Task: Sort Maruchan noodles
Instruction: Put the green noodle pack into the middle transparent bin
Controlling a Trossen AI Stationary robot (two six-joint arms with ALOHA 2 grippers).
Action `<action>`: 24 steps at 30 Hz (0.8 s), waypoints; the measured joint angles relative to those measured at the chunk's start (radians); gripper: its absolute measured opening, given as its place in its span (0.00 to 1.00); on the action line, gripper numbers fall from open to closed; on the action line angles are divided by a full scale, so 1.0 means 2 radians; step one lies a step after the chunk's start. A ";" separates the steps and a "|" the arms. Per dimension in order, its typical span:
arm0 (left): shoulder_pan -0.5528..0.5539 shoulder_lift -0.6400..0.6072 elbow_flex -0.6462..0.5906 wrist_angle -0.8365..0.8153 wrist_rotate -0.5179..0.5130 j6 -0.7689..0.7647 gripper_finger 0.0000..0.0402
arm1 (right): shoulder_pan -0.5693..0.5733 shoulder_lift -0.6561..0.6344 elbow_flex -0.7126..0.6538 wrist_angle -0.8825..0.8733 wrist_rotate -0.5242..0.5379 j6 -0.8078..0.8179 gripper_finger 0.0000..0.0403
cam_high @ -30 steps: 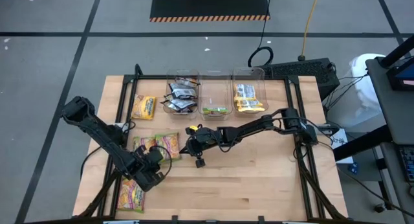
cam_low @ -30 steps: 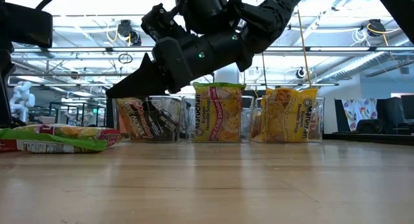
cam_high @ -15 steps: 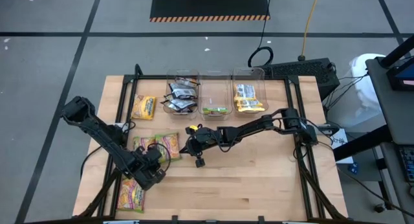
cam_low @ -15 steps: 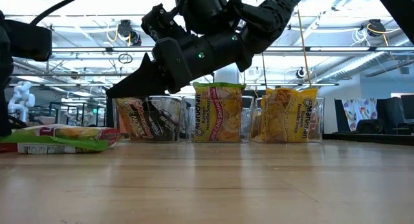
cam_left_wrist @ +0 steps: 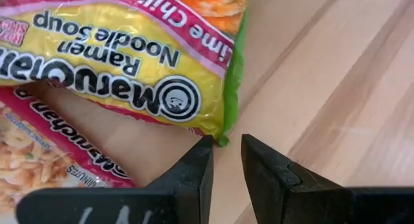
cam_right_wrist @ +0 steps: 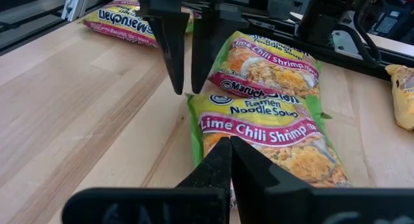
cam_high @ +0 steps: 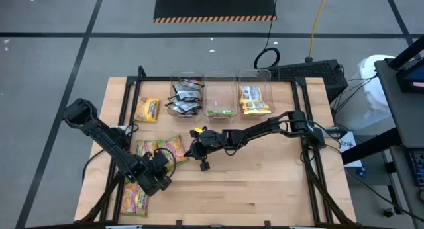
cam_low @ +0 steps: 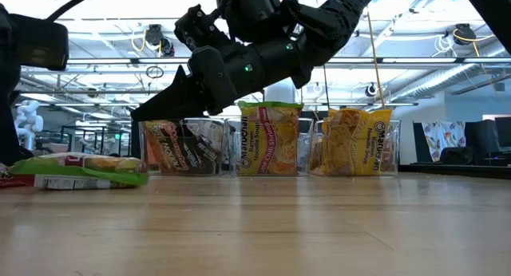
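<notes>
Two lime-green and pink Maruchan noodle packets overlap at the table's left-middle: one lies partly on the other. My left gripper is open and slants down, with a fingertip on either side of the upper packet's green corner. My right gripper is shut and hovers above that same packet, clear of it in the low view. A third lime packet lies near the front-left corner. A yellow packet lies at the far left. My left gripper straddles the upper lime packet's corner, slanting down from the table's near-left side. The packet lies flat on the packet under it and on the table. I cannot tell whether the fingertips touch it.
Three clear bins stand in a row at the far edge: black packets on the left, a lime one in the middle, yellow ones on the right. Bare wood spreads over the near right. Dark frame rails run along both sides.
My left gripper has stayed in place but has tipped and rolled a little at the wrist. In the low view the lime packet's edge now reaches slightly farther right. My right gripper has kept still.
</notes>
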 joint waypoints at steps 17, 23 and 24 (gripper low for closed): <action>0.039 0.099 0.003 0.059 -0.025 -0.018 0.21 | 0.000 0.000 0.000 -0.001 0.000 0.002 0.00; 0.038 0.102 0.002 0.062 -0.037 -0.021 0.21 | 0.000 0.001 0.000 -0.001 0.000 0.002 0.00; 0.038 0.102 0.002 0.062 -0.037 -0.020 0.21 | 0.000 0.001 0.000 -0.001 0.000 0.002 0.00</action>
